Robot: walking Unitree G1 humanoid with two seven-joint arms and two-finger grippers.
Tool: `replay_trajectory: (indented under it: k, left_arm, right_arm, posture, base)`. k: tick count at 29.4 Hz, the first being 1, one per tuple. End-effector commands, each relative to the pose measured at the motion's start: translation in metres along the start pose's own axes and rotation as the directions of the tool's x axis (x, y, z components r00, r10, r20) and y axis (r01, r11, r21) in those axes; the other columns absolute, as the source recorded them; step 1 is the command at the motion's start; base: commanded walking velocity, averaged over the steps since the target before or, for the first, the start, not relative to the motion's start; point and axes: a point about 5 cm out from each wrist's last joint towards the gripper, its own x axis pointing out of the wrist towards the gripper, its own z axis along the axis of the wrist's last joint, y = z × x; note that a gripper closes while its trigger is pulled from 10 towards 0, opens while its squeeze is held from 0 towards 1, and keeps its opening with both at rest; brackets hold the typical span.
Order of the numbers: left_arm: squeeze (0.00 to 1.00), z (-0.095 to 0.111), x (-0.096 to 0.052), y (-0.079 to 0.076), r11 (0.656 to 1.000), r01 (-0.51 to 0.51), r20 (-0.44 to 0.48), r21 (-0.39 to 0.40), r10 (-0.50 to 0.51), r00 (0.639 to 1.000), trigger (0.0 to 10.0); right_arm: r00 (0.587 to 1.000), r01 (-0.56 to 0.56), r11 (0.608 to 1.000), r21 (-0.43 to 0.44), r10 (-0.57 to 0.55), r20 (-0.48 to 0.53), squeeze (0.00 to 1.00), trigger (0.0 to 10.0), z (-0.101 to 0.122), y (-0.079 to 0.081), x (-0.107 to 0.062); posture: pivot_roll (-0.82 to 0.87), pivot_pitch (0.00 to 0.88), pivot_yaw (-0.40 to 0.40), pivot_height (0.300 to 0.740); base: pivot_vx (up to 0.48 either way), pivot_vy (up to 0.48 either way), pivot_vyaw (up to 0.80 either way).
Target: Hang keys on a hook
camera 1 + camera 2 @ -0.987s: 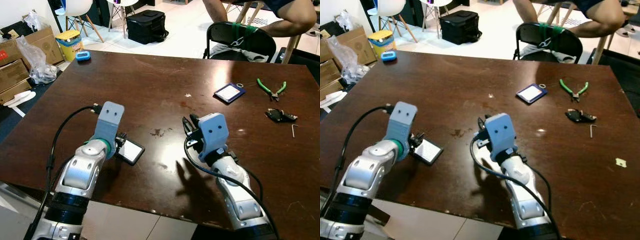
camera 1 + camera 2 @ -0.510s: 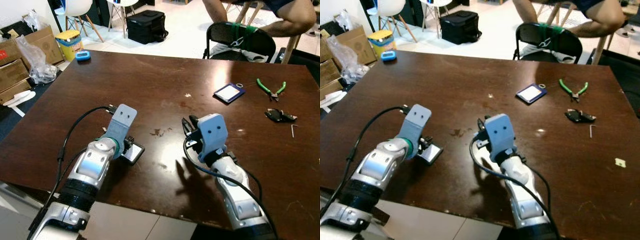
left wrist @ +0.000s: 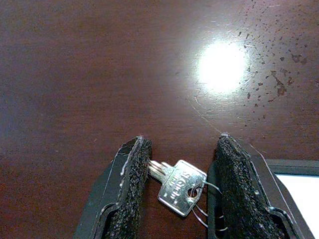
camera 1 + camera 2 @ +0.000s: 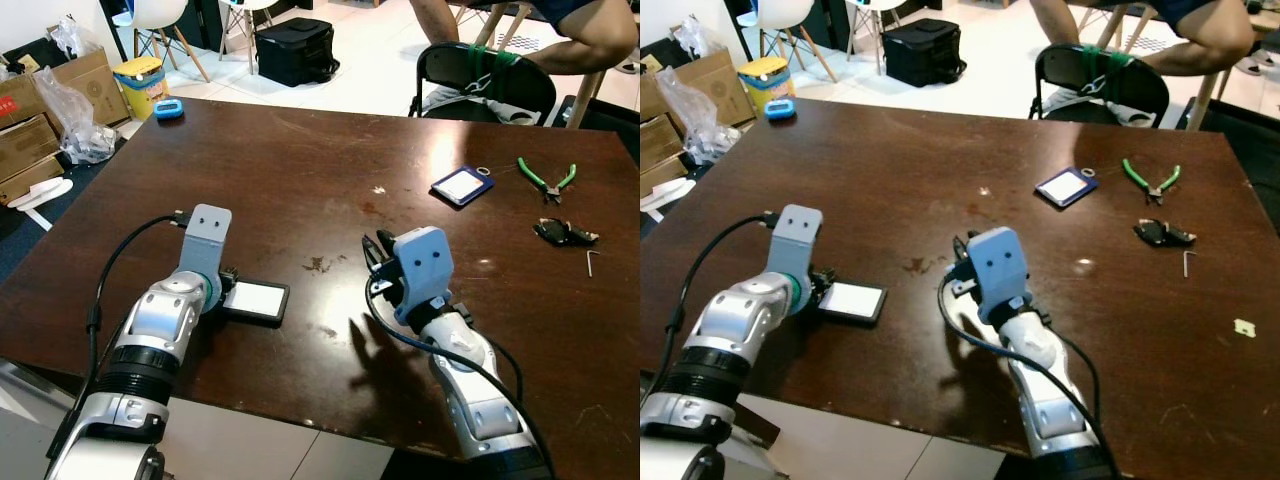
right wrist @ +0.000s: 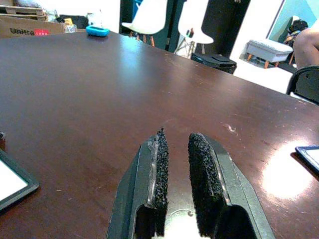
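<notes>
The left gripper (image 3: 179, 186) sits low over the brown table (image 4: 300, 160), jaws apart, with a silver key (image 3: 180, 192) on a thin wire ring lying between the pads, beside a black-framed card (image 4: 255, 301). The right gripper (image 5: 178, 164) hovers mid-table, jaws narrowly apart, holding nothing. Green pliers (image 4: 545, 178) lie well off to the right.

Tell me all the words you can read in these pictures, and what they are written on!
"Unitree", in dark letters, on the cardboard box behind the table.
The stamped letters on the silver key between the left end effector fingers are too blurred to read.
The badge card and the card by the left end effector show no readable text.
</notes>
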Motion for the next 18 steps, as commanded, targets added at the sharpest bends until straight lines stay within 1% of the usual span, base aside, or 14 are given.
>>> replay_trajectory:
  k: [1, 3, 5, 6, 7, 8, 9, 11, 14, 16, 18]
  left_arm:
    - [0.00, -0.020, 0.001, 0.006, 1.000, -0.009, -0.081, -0.020, 0.008, 0.997, 10.0]
    - [0.00, -0.024, -0.001, 0.006, 0.997, 0.010, -0.097, -0.070, -0.017, 0.995, 10.0]
    - [0.00, -0.025, -0.005, 0.003, 0.989, 0.060, -0.106, -0.138, -0.075, 0.992, 10.0]
    - [0.00, -0.025, -0.005, 0.003, 0.989, 0.060, -0.106, -0.138, -0.075, 0.992, 10.0]
    - [0.00, -0.025, -0.009, -0.001, 0.976, 0.103, -0.107, -0.191, -0.125, 0.986, 10.0]
    - [0.00, -0.024, -0.016, -0.007, 0.954, 0.162, -0.099, -0.252, -0.192, 0.976, 10.0]
    - [0.00, -0.024, -0.016, -0.007, 0.954, 0.162, -0.099, -0.252, -0.192, 0.976, 10.0]
    - [0.00, -0.021, -0.027, -0.013, 0.913, 0.241, -0.073, -0.329, -0.279, 0.957, 10.0]
    - [0.00, -0.014, -0.039, -0.018, 0.880, 0.292, -0.034, -0.376, -0.328, 0.944, 10.0]
    - [0.00, -0.009, -0.044, -0.019, 0.867, 0.312, -0.006, -0.389, -0.341, 0.940, 10.0]
    - [0.00, -0.008, -0.045, -0.017, 0.880, 0.298, 0.002, -0.369, -0.320, 0.948, 10.0]
  right_arm:
    - [1.000, -0.011, 1.000, 0.006, 0.011, -0.008, 0.00, 10.0, -0.003, 0.004, -0.001]
    - [1.000, -0.009, 1.000, 0.005, 0.009, -0.008, 0.00, 10.0, -0.002, 0.003, -0.001]
    - [1.000, -0.008, 1.000, 0.005, 0.008, -0.008, 0.00, 10.0, -0.003, 0.003, -0.002]
    - [1.000, -0.008, 1.000, 0.005, 0.008, -0.008, 0.00, 10.0, -0.003, 0.003, -0.002]
    - [1.000, -0.008, 1.000, 0.005, 0.008, -0.010, 0.00, 10.0, -0.003, 0.003, -0.002]
    - [1.000, -0.008, 1.000, 0.005, 0.008, -0.011, 0.00, 10.0, -0.003, 0.003, -0.003]
    - [1.000, -0.008, 1.000, 0.005, 0.008, -0.011, 0.00, 10.0, -0.003, 0.003, -0.003]
    - [1.000, -0.009, 1.000, 0.007, 0.009, -0.013, 0.00, 10.0, -0.004, 0.004, -0.004]
    - [1.000, -0.011, 1.000, 0.008, 0.011, -0.013, 0.00, 10.0, -0.004, 0.004, -0.004]
    - [1.000, -0.014, 1.000, 0.008, 0.014, -0.012, 0.00, 10.0, -0.004, 0.005, -0.003]
    - [1.000, -0.015, 1.000, 0.008, 0.015, -0.011, 0.00, 10.0, -0.004, 0.004, -0.002]
  posture:
    - [-0.11, 0.106, 0.136, 0.740]
    - [-0.11, 0.107, 0.137, 0.740]
    - [-0.11, 0.107, 0.138, 0.740]
    - [-0.11, 0.107, 0.138, 0.740]
    - [-0.11, 0.109, 0.139, 0.740]
    - [-0.11, 0.110, 0.140, 0.740]
    - [-0.11, 0.110, 0.140, 0.740]
    - [-0.11, 0.111, 0.139, 0.740]
    - [-0.10, 0.109, 0.137, 0.740]
    - [-0.10, 0.109, 0.137, 0.740]
    - [-0.10, 0.109, 0.137, 0.740]
  base:
    - [0.000, 0.000, 0.00]
    - [0.000, 0.000, 0.00]
    - [0.000, 0.000, 0.00]
    - [0.000, 0.000, 0.00]
    - [0.000, 0.000, 0.00]
    - [0.000, 0.000, 0.00]
    - [0.000, 0.000, 0.00]
    - [0.000, 0.000, 0.00]
    - [0.000, 0.000, 0.00]
    - [0.000, 0.000, 0.00]
    - [0.000, 0.000, 0.00]
